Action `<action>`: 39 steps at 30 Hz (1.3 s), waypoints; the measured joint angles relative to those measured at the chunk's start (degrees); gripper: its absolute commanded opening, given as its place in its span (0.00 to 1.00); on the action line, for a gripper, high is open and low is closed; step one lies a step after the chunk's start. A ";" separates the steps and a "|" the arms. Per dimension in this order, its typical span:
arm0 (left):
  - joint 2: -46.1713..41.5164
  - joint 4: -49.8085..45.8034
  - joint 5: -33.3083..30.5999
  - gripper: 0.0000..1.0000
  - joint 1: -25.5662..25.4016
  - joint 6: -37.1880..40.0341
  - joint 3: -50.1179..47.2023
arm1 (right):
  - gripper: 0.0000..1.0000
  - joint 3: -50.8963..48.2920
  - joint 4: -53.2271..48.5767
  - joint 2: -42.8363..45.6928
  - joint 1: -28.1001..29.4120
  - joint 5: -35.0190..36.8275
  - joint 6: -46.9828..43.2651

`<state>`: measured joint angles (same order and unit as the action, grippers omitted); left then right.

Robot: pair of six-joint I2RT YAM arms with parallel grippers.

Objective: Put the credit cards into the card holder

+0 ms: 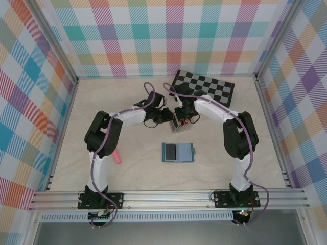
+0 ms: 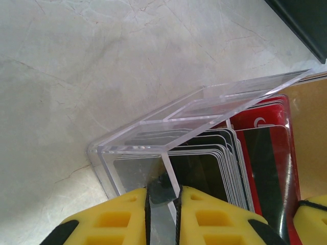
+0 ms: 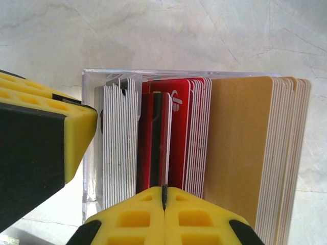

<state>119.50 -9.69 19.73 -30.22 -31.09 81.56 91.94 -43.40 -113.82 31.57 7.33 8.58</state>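
Both grippers meet at a clear acrylic rack [image 1: 179, 124] mid-table, packed with upright credit cards: white-edged dark ones [image 2: 204, 173], red ones [image 3: 179, 127] and tan ones [image 3: 240, 153]. My left gripper [image 2: 163, 196] is shut on the rack's clear side wall [image 2: 171, 168]; from above, the left gripper [image 1: 168, 117] sits at the rack's left. My right gripper [image 3: 164, 193] is shut on the top edge of a red card [image 3: 153, 138] that stands in the rack; from above, the right gripper [image 1: 186, 118] is at the rack's right. The teal card holder [image 1: 178, 152] lies open and flat, nearer than the rack.
A folded chessboard [image 1: 204, 87] lies at the back, just behind the rack. A pink stick [image 1: 117, 156] lies beside the left arm's elbow. Plaid walls enclose the table on three sides. Bare tabletop [image 1: 143, 168] surrounds the card holder.
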 measured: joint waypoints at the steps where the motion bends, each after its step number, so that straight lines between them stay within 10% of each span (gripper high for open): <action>1: 0.00 0.02 0.00 0.18 0.00 -0.17 0.00 | 0.07 0.00 0.00 0.00 -0.11 -0.26 0.07; 22: 0.00 0.28 0.37 0.17 0.00 -0.83 -0.11 | 0.16 1.16 -1.18 -1.07 -1.11 -6.08 2.19; 39: -0.98 2.56 0.57 0.13 0.00 1.33 -2.38 | 0.03 -0.63 -2.36 3.69 -3.67 -9.51 5.05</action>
<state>118.52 -7.14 20.29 -30.22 -29.76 79.18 91.31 -45.76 -110.13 27.90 -2.17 13.63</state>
